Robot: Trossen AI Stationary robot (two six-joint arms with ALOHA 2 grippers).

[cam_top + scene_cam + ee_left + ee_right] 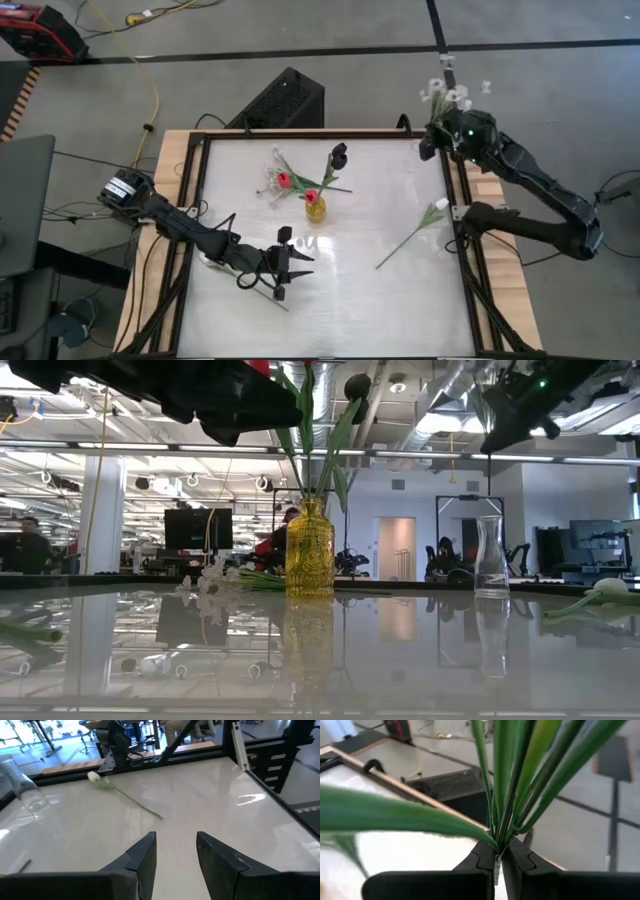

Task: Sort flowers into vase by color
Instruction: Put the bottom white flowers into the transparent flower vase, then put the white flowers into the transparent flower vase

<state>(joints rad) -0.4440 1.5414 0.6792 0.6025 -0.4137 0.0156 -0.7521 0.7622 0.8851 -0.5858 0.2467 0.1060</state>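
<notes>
A yellow vase (315, 209) stands mid-table holding red buds (284, 180) and a dark bloom (339, 153). Beside it a spray of tiny white blossoms (268, 187) lies on the table. A white bud flower (415, 230) lies flat toward the right edge. A clear glass vase (490, 556) stands at the far right. My right gripper (497, 865) is shut on a spray of white blossoms (446, 96) over the table's far right corner. Near the front left, my left gripper (176, 855) stands open above bare table with nothing between its fingers. My right gripper pinches the bundled green stems at their lower end (496, 846) between its two fingers. Stems and long leaves fan out beyond the fingertips. The flower is lifted clear of the table, its white blossoms (446, 96) out past the table's far right corner.
Another green stem (268, 292) lies on the table under my left arm. A dark frame (468, 250) rims the table. A black box (280, 100) sits on the floor behind the far edge. There is bare tabletop between the yellow vase and the near edge.
</notes>
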